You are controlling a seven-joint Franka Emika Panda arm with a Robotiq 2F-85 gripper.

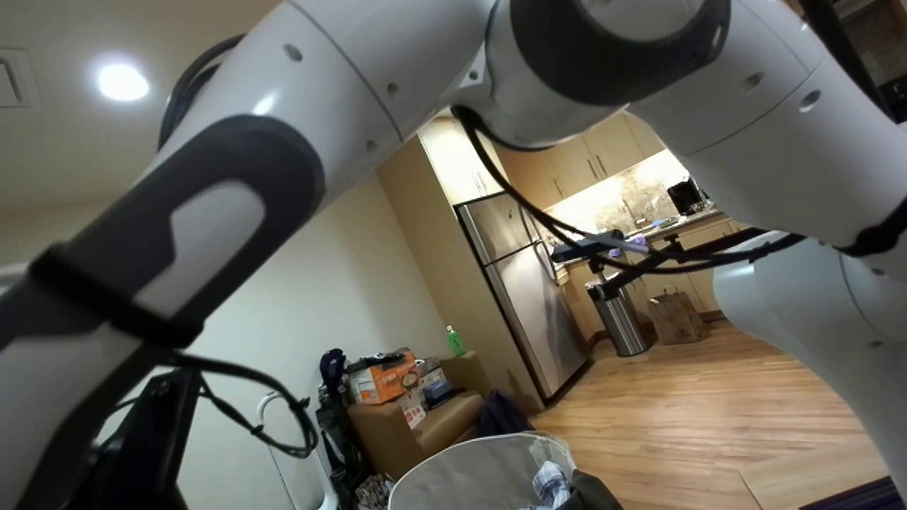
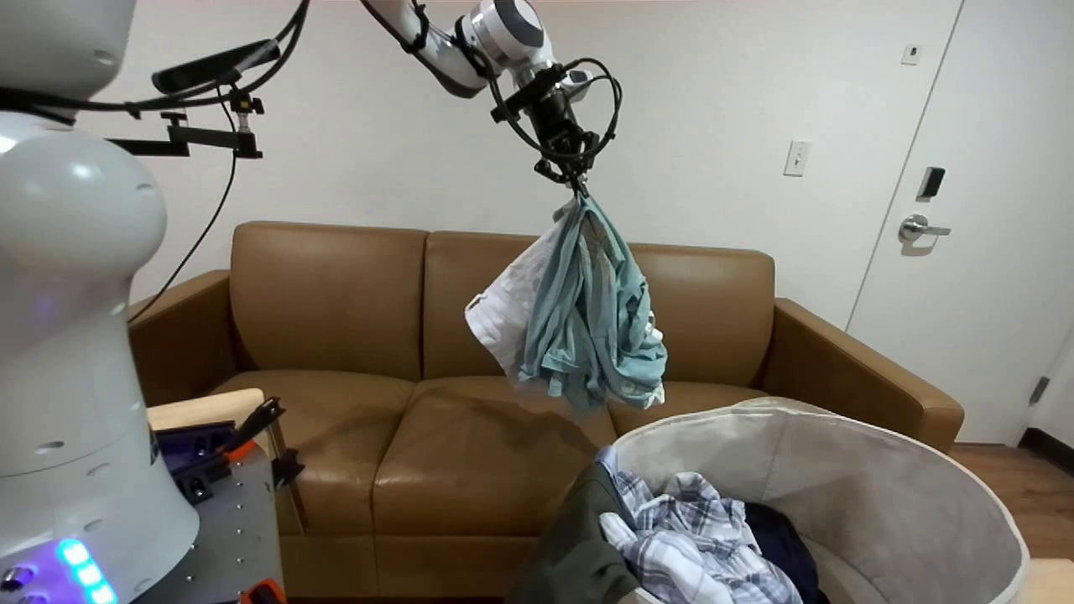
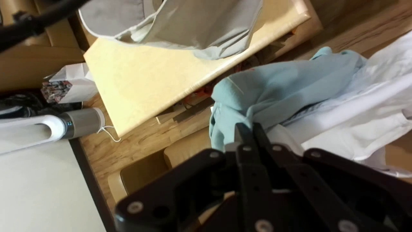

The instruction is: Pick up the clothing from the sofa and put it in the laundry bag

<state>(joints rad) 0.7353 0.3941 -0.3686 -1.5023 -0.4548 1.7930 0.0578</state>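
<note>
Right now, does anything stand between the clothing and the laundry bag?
Nothing visible does: the gripper holds the clothing in the air, and the laundry bag is open at the top. I cannot tell whether the clothing hangs high enough to enter.

The arm (image 1: pixel 425 57) is bent; the gripper (image 2: pixel 580 191) points downward, slightly tilted; its fingers (image 3: pixel 262 139) are pressed close together.
</note>
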